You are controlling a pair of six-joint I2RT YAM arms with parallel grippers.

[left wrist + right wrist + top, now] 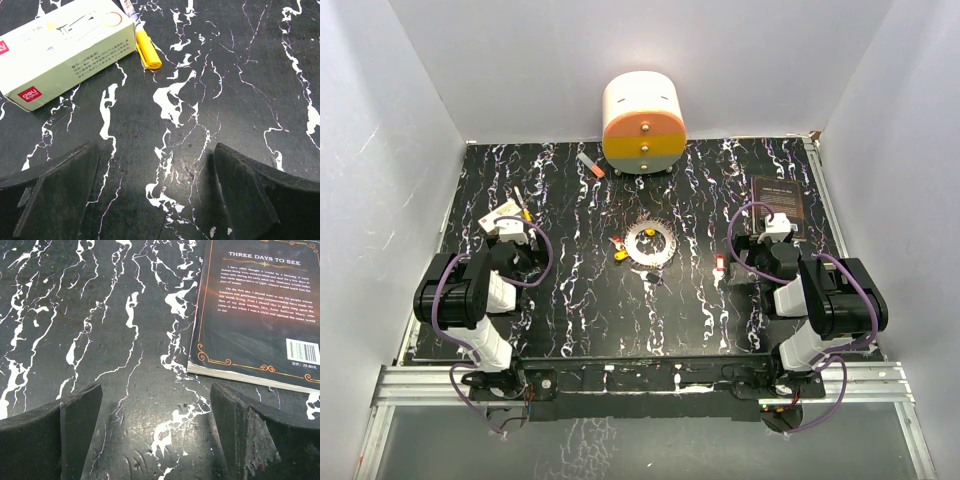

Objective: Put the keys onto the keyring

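The keyring (pixel 650 243), a whitish toothed ring, lies flat at the middle of the black marbled table (pixel 570 310). One small yellow key (pixel 654 236) rests on it. Red and yellow keys (pixel 619 248) lie just to its left, and a red key (pixel 720 264) lies to its right. My left gripper (pixel 516 238) hovers at the left side, well away from the ring. In the left wrist view that gripper (pixel 155 147) is open over bare table. My right gripper (pixel 765 242) is at the right side, and in its own view it (pixel 156 387) is open and holds nothing.
A white box (pixel 60 45) and a yellow-capped marker (pixel 147 50) lie just beyond the left gripper. A dark book (pixel 260 310) lies ahead of the right gripper. At the back stand a cream-and-orange round drawer unit (pixel 643 125) and an orange-tipped pen (pixel 591 166).
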